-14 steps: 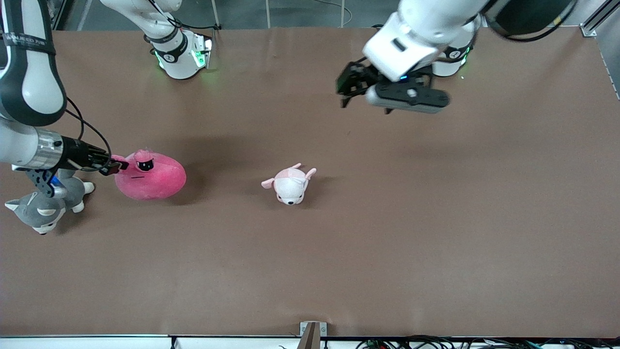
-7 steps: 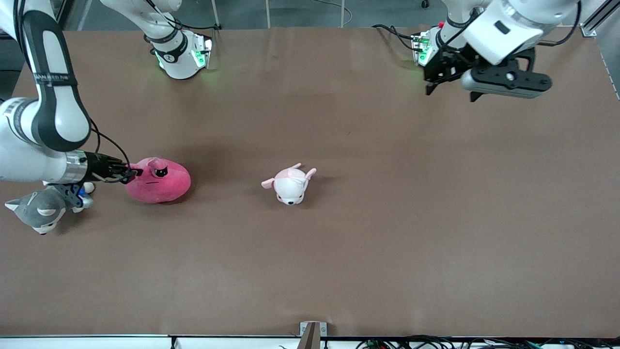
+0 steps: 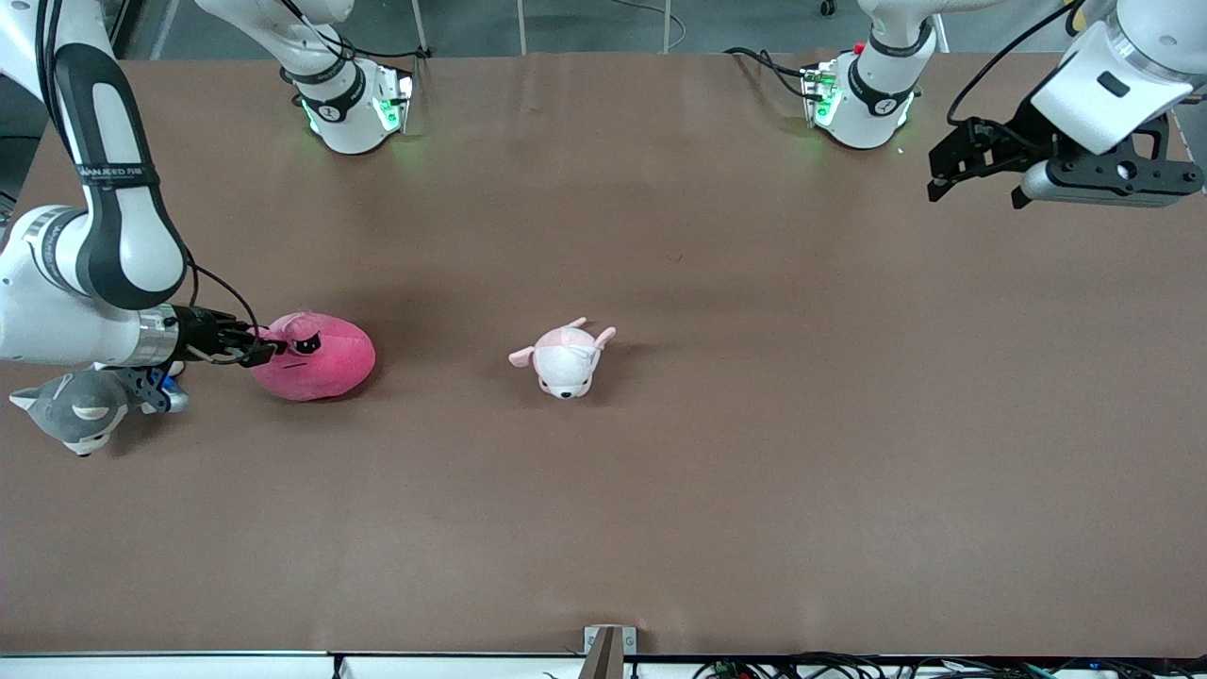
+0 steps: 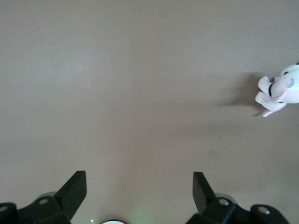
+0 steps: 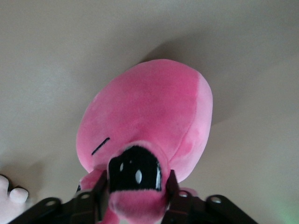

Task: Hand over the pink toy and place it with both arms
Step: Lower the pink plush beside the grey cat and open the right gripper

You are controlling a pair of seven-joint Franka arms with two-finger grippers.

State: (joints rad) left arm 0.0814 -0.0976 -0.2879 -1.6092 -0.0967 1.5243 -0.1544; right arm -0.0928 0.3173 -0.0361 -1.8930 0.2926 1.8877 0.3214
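Currently, scene: brown table (image 3: 717, 471) with three plush toys and two white jointed arms.
Pink toy: round hot-pink plush blob with dark droopy eyes (image 3: 316, 356) sat on the table at middle left of the front frame, toward the right arm's end; in the right wrist view (image 5: 149, 121) it filled the centre, eye patch facing the camera.
Right gripper: black two-finger gripper (image 3: 256, 354) was at the pink toy's edge, low by the table; fingers (image 5: 169, 191) were opening at the toy's top by the eye patch, one finger each side of it.
Right arm: white arm with black bands (image 3: 99, 236) came down the left edge of the front frame.
Left gripper: black two-finger gripper (image 3: 976, 168) hung in the air at upper right of the front frame, over bare table near the left arm's base; fingers (image 4: 74, 189) stood wide apart, nothing between them. Left arm was moving sideways.
Small plush: white and pale-pink plush animal (image 3: 564, 356) lay near frame centre, well apart from the pink toy; also seen at the right edge of the left wrist view (image 4: 280, 88).
Husky: grey and white plush husky (image 3: 75, 410) lay at the left edge, under the right arm's wrist, nearer the front camera than the pink toy.
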